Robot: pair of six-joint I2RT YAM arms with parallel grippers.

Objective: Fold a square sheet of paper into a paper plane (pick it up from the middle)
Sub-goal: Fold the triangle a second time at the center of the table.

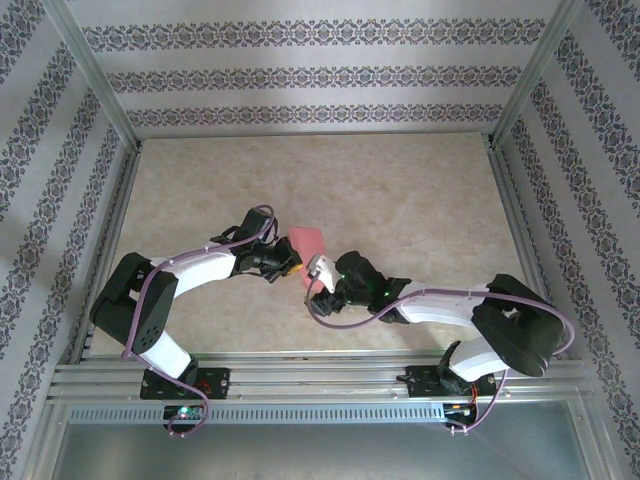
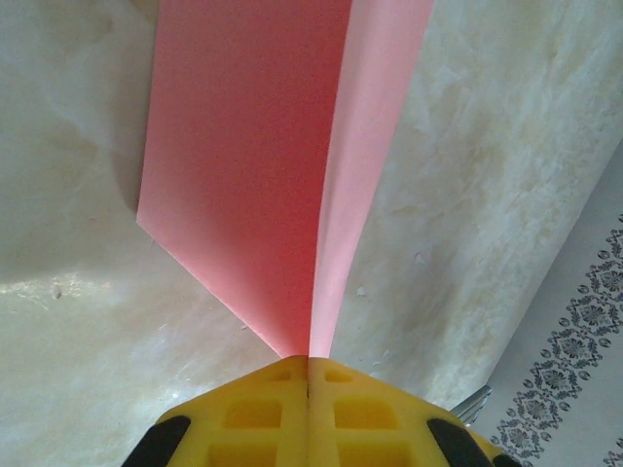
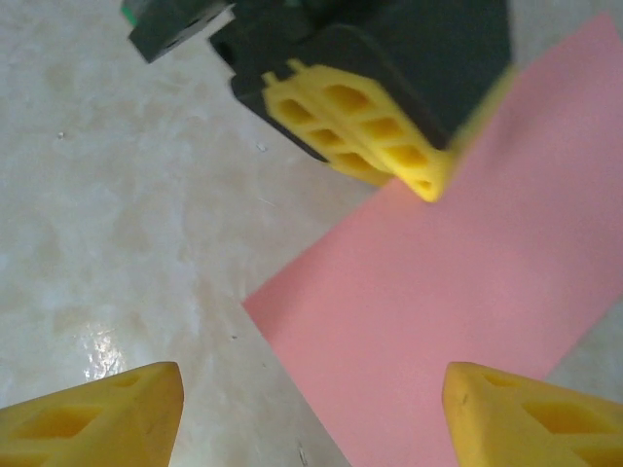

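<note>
Centrally, the square sheet of paper (image 2: pixel 243 175) is pinched at its near end by the closed left gripper (image 2: pixel 309 362), and its raised ridge is directed toward 12 o'clock. The right gripper (image 3: pixel 311 389) is spread wide and empty, with the sheet placed at 1 o'clock.

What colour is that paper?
The paper is plain salmon pink, clearest in the left wrist view.

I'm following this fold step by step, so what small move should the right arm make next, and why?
Probably ease the right gripper forward until its open fingers straddle the near edge of the pink paper. The left gripper pinches the paper shut, while the right fingers stand wide apart, not touching it.
</note>
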